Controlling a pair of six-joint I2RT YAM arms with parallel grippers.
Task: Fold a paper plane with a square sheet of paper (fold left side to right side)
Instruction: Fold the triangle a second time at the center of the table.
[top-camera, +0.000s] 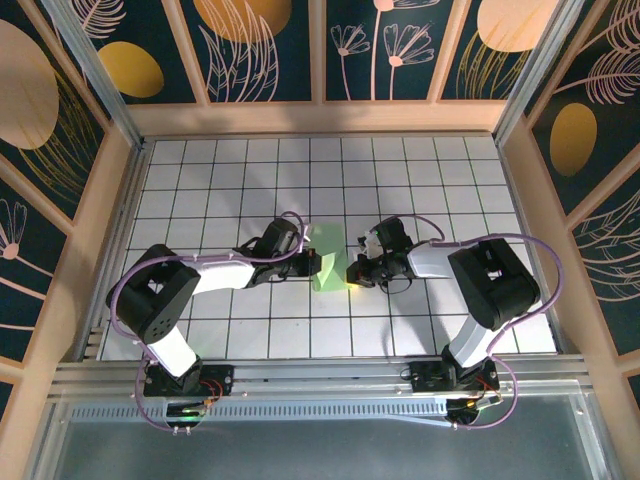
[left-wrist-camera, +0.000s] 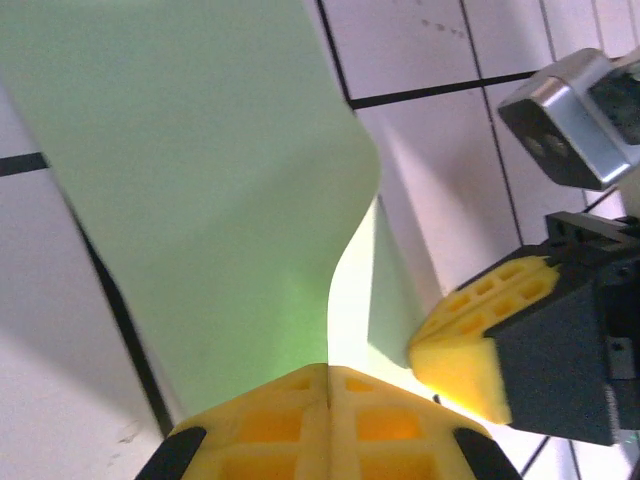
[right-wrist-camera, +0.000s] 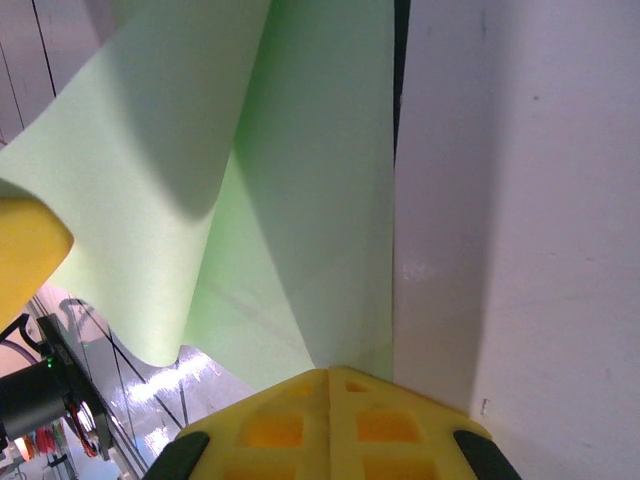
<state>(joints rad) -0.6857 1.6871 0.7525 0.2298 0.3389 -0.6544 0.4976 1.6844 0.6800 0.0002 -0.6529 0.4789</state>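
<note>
Holding: the left pincer (top-camera: 306, 263) has its yellow jaws pressed flat together, and the sheet of paper (top-camera: 327, 256) runs straight into the seam between them.
Right pincer (top-camera: 357, 272): jaws likewise fully closed, gripping the opposite side of the same sheet; the creases converge at the seam.
Paper, place: near the middle of the desk (top-camera: 430, 170), between the two pincers, which face each other across it.
Paper, shape: from above it is a narrow pale green wedge, longer front to back than side to side, already folded into layers.
Paper, left wrist view: a broad flap (left-wrist-camera: 200, 200) rises off the surface and curls over at its right edge, with a second layer showing beneath.
Paper, right wrist view: two layers (right-wrist-camera: 300, 200) fan upward from the jaws, the left one lifted and casting a shadow on the lower one, whose right edge lies along a dark grid line.
Pincers, spacing: close together, the right one's yellow tip (left-wrist-camera: 465, 355) just beside the paper's lower edge.
Desk: white tiles with dark grid lines.
</note>
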